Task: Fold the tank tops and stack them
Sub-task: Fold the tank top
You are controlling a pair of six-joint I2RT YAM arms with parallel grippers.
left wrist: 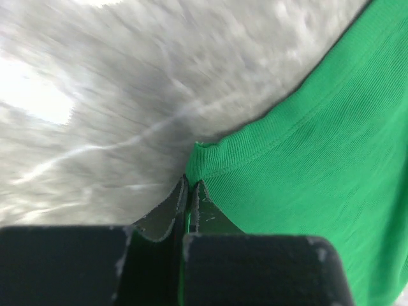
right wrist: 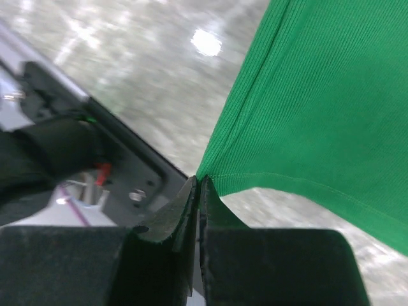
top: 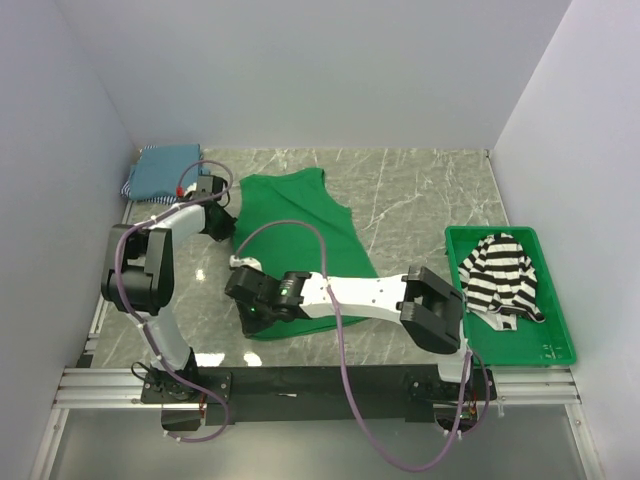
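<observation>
Plain bright green fabric tank top (top: pixel 300 235): flat, mid-table.
Left gripper (left wrist: pixel 190 191): clamped tight on its left edge.
Right gripper (right wrist: pixel 197 188): pinched closed on its near hem corner.
Black-and-white striped tank top (top: pixel 500 275): crumpled in rigid green plastic tray (top: pixel 560 352).

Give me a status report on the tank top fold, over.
Left tool shut on green tank top, left edge. Right tool shut on its near left corner. Striped top in tray. No obstruction seen.
</observation>
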